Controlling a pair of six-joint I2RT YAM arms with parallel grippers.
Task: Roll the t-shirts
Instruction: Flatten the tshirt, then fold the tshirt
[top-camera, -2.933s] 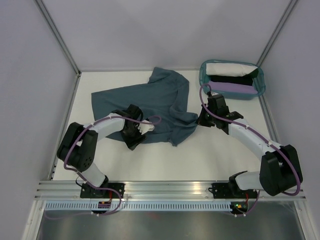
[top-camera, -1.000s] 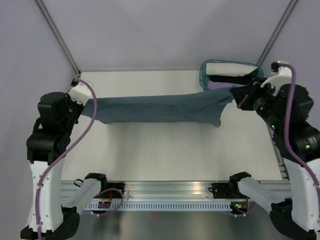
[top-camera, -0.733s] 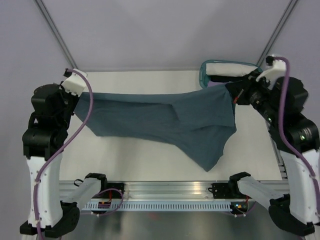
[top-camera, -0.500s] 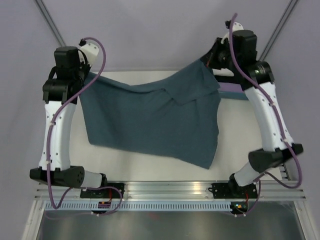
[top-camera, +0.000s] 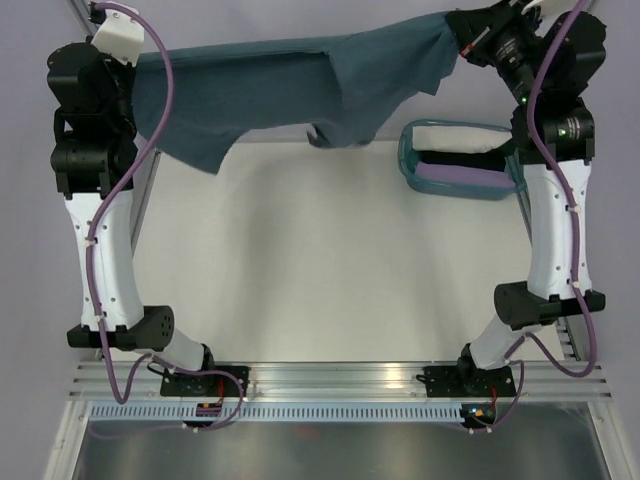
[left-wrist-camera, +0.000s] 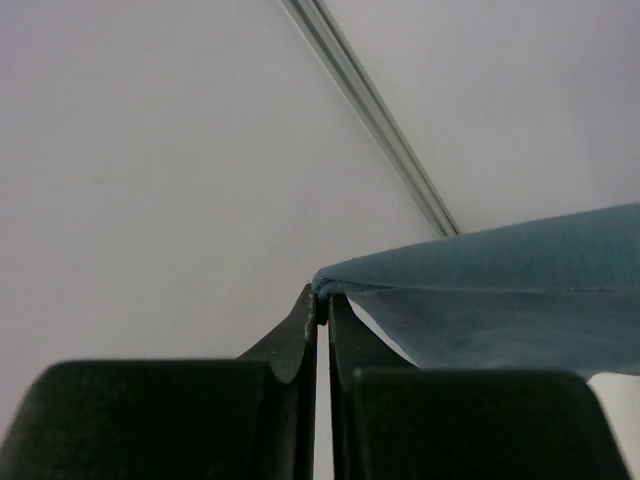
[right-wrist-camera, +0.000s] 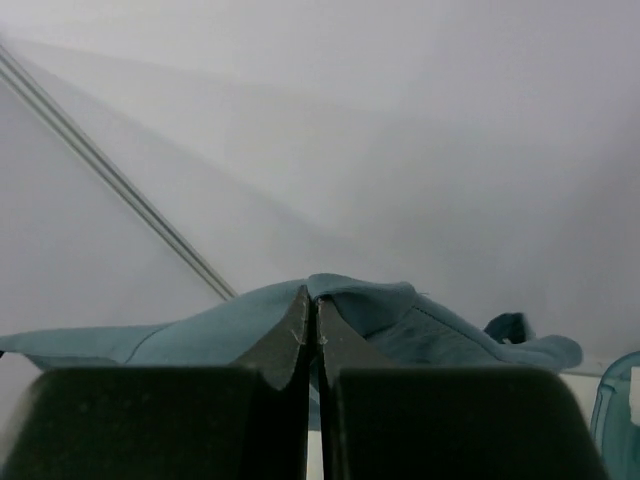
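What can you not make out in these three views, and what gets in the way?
Top view: the right end of the basket, hidden behind the right arm.
Left wrist view: most of the blue shirt, cut off by the right edge.
Both wrist views: which part of the shirt is pinched, covered by the left gripper and right gripper.
Right wrist view: the basket's contents; only a sliver shows.

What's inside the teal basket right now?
In the teal basket: a white bundle at the far side, a black bundle in the middle, a lilac bundle nearest. Whatever lies beneath them is covered.
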